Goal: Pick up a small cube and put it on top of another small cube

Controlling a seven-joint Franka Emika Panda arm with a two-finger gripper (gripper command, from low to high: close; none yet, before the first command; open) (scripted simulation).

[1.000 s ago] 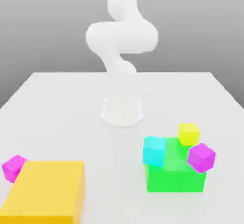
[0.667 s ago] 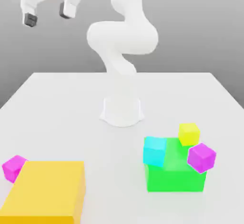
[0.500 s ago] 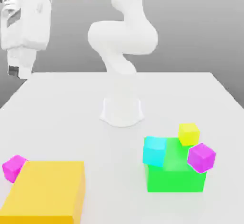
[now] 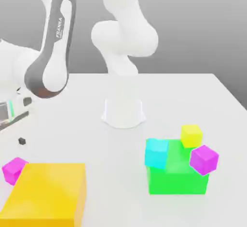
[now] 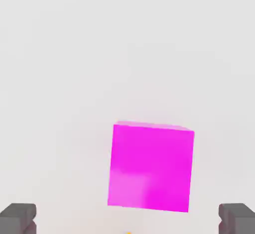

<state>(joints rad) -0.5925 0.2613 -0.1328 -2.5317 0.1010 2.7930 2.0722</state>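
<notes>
The small magenta-pink cube [image 5: 151, 169] sits on the pale table [image 4: 106, 173], just beside the big yellow block [image 4: 46, 190], toward the exterior view's left. It looks rigid and light to me, smooth enough to slip if pinched on an edge, and hardly fragile. I'd take it by two opposite upright faces, squarely, around mid-height. The gripper [image 5: 127, 219] has its fingers wide apart with nothing between them, and there seems room for the cube once it comes down. From the hand view I get the cube's flat top and its slight turn against the fingers, which the exterior view can't give me, since the yellow block hides part of the cube there. The exterior view, for its part, offers the green block [image 4: 177, 182], with the cyan cube [image 4: 156, 153], small yellow cube [image 4: 191, 135] and violet-purple cube [image 4: 204, 160] by it.
</notes>
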